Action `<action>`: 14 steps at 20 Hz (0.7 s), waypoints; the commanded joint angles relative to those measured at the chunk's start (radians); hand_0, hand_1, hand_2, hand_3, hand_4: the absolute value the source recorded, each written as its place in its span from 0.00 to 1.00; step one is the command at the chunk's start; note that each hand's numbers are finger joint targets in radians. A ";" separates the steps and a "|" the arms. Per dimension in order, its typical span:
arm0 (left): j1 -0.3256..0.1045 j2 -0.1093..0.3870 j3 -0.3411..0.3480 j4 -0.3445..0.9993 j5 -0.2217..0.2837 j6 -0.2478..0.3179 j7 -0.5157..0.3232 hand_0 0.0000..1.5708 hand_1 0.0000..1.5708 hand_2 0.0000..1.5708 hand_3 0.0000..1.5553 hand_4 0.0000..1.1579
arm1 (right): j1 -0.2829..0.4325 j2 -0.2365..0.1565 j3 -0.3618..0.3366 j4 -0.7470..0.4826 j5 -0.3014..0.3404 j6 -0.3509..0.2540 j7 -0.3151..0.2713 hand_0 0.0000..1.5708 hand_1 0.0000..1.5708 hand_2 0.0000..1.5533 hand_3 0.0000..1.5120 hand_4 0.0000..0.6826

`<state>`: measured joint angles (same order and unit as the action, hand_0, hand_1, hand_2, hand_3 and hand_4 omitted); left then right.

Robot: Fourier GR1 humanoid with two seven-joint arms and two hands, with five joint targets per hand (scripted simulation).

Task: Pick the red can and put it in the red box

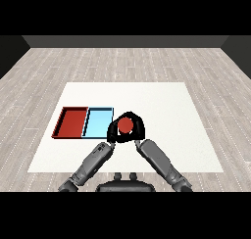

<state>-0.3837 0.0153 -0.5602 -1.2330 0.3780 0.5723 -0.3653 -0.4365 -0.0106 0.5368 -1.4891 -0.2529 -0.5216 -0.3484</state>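
Observation:
The red can (126, 126) is just right of the light blue tray (97, 121), near the table's front middle. My right hand (138, 129) is curled round it, its fingers arching over the can's far side. Only the can's red top shows, and I cannot tell whether it rests on the table or hangs above it. My left hand (112, 134) sits close against the can's left side with relaxed fingers, holding nothing. The red tray (71, 122) lies left of the blue tray, touching it, with nothing in it.
The white table (162, 106) stretches wide to the right and behind the hands. Both trays sit at its left front. Grey wooden floor surrounds the table.

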 commanded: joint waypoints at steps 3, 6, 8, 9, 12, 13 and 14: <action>-0.011 -0.014 0.013 0.021 0.023 0.013 -0.099 1.00 1.00 1.00 0.96 0.98 | -0.051 0.010 -0.028 0.038 -0.049 0.046 0.011 0.95 0.95 0.92 0.91 0.87; 0.004 -0.015 0.028 0.000 0.019 -0.006 -0.123 1.00 1.00 1.00 0.97 0.99 | -0.037 0.010 0.036 0.043 0.019 -0.036 0.073 0.59 0.59 0.60 0.35 0.00; 0.003 -0.015 0.026 0.003 0.023 -0.005 -0.127 1.00 1.00 1.00 0.97 0.99 | -0.002 0.010 0.013 0.004 0.048 -0.010 0.102 0.00 0.00 0.00 0.00 0.00; 0.002 -0.015 0.025 0.004 0.024 -0.005 -0.128 1.00 1.00 1.00 0.97 0.99 | -0.001 0.010 0.013 0.003 0.059 -0.009 0.112 0.00 0.00 0.00 0.00 0.00; -0.017 -0.015 0.008 0.031 0.053 0.022 -0.153 1.00 1.00 1.00 0.97 0.99 | 0.060 0.010 0.060 -0.060 0.118 -0.042 0.161 0.00 0.00 0.00 0.00 0.00; 0.017 -0.003 0.053 -0.004 -0.004 -0.015 -0.107 1.00 1.00 1.00 0.97 0.99 | -0.044 0.010 -0.024 0.100 0.045 0.050 0.100 0.00 0.00 0.00 0.00 0.00; -0.024 -0.015 -0.017 0.052 0.065 0.062 -0.169 1.00 1.00 1.00 0.97 0.99 | -0.006 0.010 -0.011 -0.016 0.091 0.015 0.169 0.00 0.00 0.00 0.00 0.00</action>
<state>-0.3827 0.0128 -0.5447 -1.1951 0.4071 0.5907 -0.4941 -0.4408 -0.0020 0.5442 -1.4859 -0.1899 -0.5191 -0.2316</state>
